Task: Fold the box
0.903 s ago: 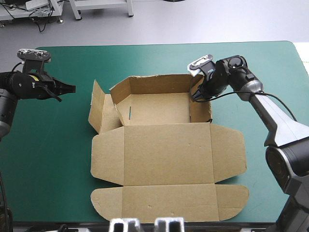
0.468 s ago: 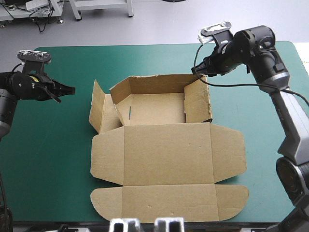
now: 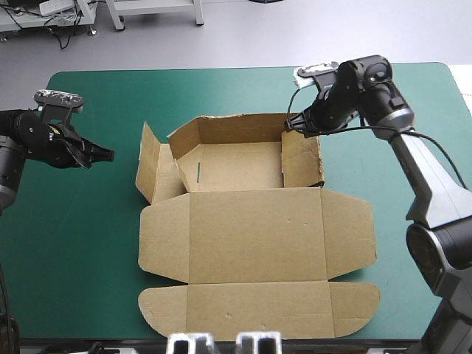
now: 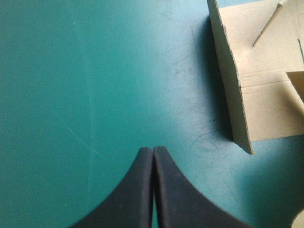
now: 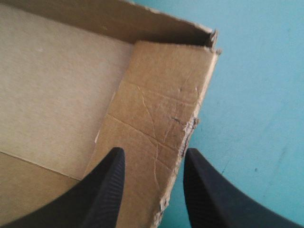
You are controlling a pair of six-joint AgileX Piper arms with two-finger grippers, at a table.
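box (image 3: 254, 232): centre of high view on tabletop (image 3: 88, 221); tray part upper centre, remaining panels flat across lower half
left flap (image 3: 151, 166): splayed outward at upper left of box, not tucked
right wall (image 3: 302, 158): raised, leaning a bit, edge frayed
left jaws: pressed together, empty, over bare tabletop at left of frame, apart from box
right jaws: spread, above right wall's top edge near far corner; contact unclear
handling: likely light, stiff, springy at creases; may slide if pushed, tear at fray
hold: none yet; next probably thin pinch on wall's top edge, clear of fray
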